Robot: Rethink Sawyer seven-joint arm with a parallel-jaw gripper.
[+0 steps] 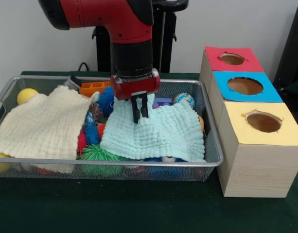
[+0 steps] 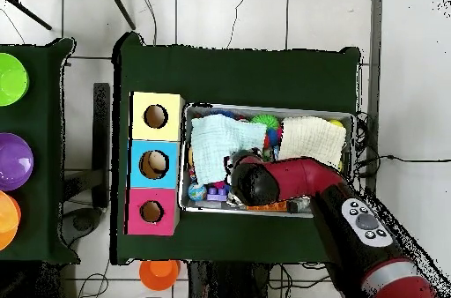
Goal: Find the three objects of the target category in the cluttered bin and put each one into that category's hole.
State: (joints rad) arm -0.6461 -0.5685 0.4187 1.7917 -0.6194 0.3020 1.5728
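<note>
Now | step: you are searching; gripper (image 1: 140, 115), black fingers nearly together, pinches the pale blue waffle-weave cloth (image 1: 158, 133) in the wire mesh bin (image 1: 213, 145) | targets: toys beneath cloths, category unclear | next: lift cloth aside, expose toys.

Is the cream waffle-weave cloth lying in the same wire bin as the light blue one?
Yes, the cream waffle-weave cloth lies beside the light blue cloth.
</note>
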